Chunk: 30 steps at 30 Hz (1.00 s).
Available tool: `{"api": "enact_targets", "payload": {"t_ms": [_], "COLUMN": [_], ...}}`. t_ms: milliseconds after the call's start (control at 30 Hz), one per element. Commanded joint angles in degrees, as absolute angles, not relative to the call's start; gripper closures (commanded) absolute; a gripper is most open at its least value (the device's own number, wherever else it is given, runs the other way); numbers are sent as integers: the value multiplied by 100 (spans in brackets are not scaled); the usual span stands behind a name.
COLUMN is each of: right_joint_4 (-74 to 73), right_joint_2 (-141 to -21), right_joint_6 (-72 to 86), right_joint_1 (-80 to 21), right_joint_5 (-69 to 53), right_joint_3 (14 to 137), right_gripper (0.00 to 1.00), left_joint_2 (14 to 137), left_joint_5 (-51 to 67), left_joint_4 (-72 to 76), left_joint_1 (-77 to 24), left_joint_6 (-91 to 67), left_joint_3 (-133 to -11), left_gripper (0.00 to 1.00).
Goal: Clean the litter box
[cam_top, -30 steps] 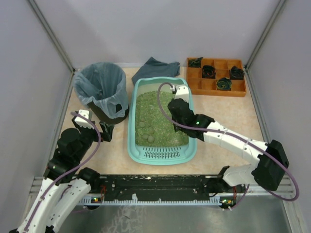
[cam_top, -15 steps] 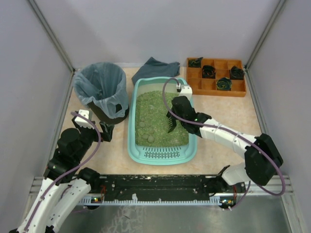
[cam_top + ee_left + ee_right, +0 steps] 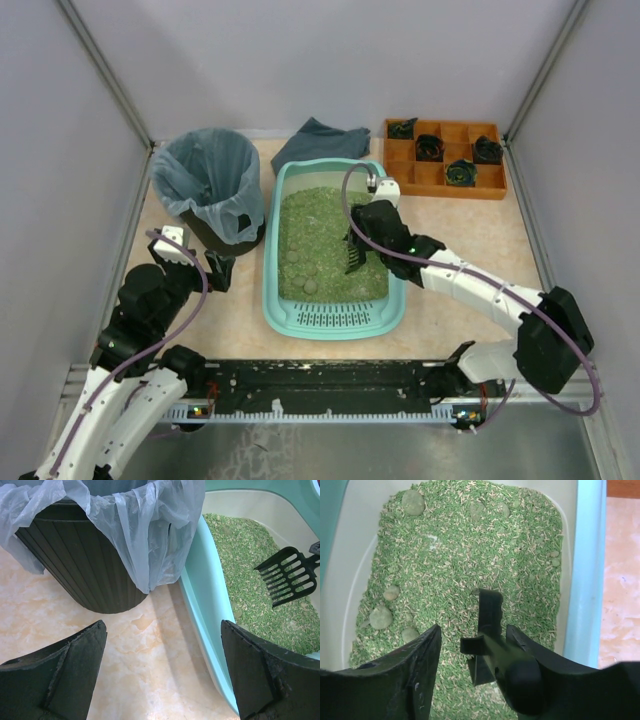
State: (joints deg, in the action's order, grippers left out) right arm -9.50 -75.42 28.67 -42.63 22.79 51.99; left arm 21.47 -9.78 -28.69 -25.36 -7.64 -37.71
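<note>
Straddling the scoop (image 3: 489, 615) with parted fingers (image 3: 405, 680) over the litter box (image 3: 590, 555) — clumps (image 3: 381, 616) to the left of the right gripper (image 3: 475, 630), nearer than the wide-open left gripper (image 3: 163, 625) by the bin (image 3: 75, 570).

black scoop (image 3: 489, 614) over litter box (image 3: 588, 570)

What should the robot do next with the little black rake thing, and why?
Probably open the right jaws further to let go of the black scoop. Its handle sits between them, but they stand apart with a gap on one side, so it looks loose. Pale clumps wait in the litter box.
</note>
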Motion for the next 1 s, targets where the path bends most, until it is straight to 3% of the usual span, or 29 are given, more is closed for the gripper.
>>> {"api": "enact_targets", "payload": {"t_ms": [0, 67, 233, 600, 967], "right_joint_4": [-1320, -1382, -1738, -2900, -3448], "right_joint_2": [-6960, -6742, -6237, -4612, -2040], "right_joint_6": [2749, 2734, 2561, 2568, 2668], "right_joint_1": [-4307, -4311, -4311, -4307, -4307], "right_joint_5": [2179, 2216, 2110, 2771, 3202], "right_joint_3": [5369, 5396, 5650, 5722, 4069], "right_gripper": [39, 30, 24, 21, 20], "left_joint_2": [2129, 2150, 2138, 1902, 1836], "left_joint_5": [-898, -893, -917, -957, -1187], "left_joint_4": [-2755, -2760, -2769, -2786, -2821], "left_joint_1": [-2519, -2509, -2521, -2519, -2512], "left_joint_6": [-713, -709, -717, -730, -795], "left_joint_3": [-3762, -3766, -3771, -3753, -3751], "left_gripper": [0, 0, 0, 0, 0]}}
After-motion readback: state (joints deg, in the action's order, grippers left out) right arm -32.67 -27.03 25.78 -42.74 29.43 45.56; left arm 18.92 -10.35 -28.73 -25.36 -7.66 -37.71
